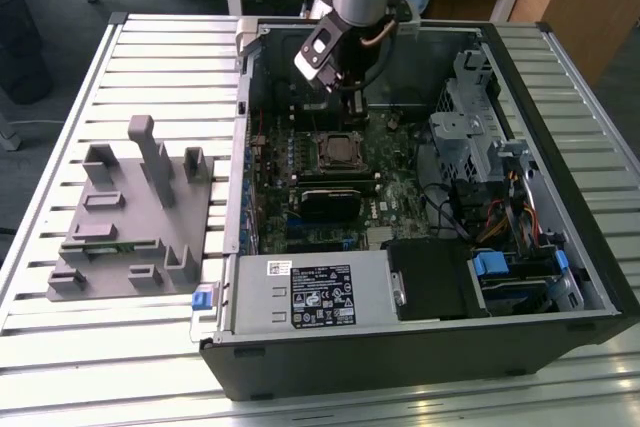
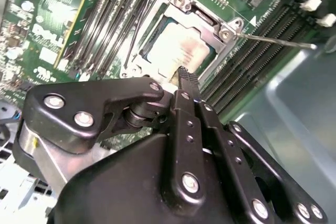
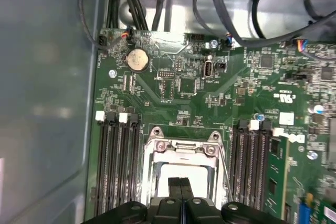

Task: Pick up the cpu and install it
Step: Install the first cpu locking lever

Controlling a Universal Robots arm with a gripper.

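Exterior view shows your gripper (image 1: 352, 109) in the upper middle of the frame. It hangs down inside the open case (image 1: 420, 347), just above the socket (image 1: 321, 151) at the centre of the board (image 1: 400, 182). The grey fixture (image 1: 130, 212) sits on the slatted table (image 1: 60, 87) at the exterior view's left, well apart from the arm.

In the first wrist view you can see the cpu (image 3: 181, 170) lying flat in the socket. Its pale metal top faces up and the metal frame (image 3: 157, 136) surrounds it on all sides. Memory slots (image 3: 118, 161) flank the socket on both sides.

Your pincer is closed. The two fingertips (image 3: 175, 187) are pressed together with nothing between them, and they grip nothing. In the second wrist view their joined tip (image 2: 184, 74) sits over the near edge of the cpu. You cannot tell from either wrist view whether the tip touches the chip or sits just above it. A thin metal lever (image 2: 278, 39) sticks out from the socket's corner across the slots beside it.
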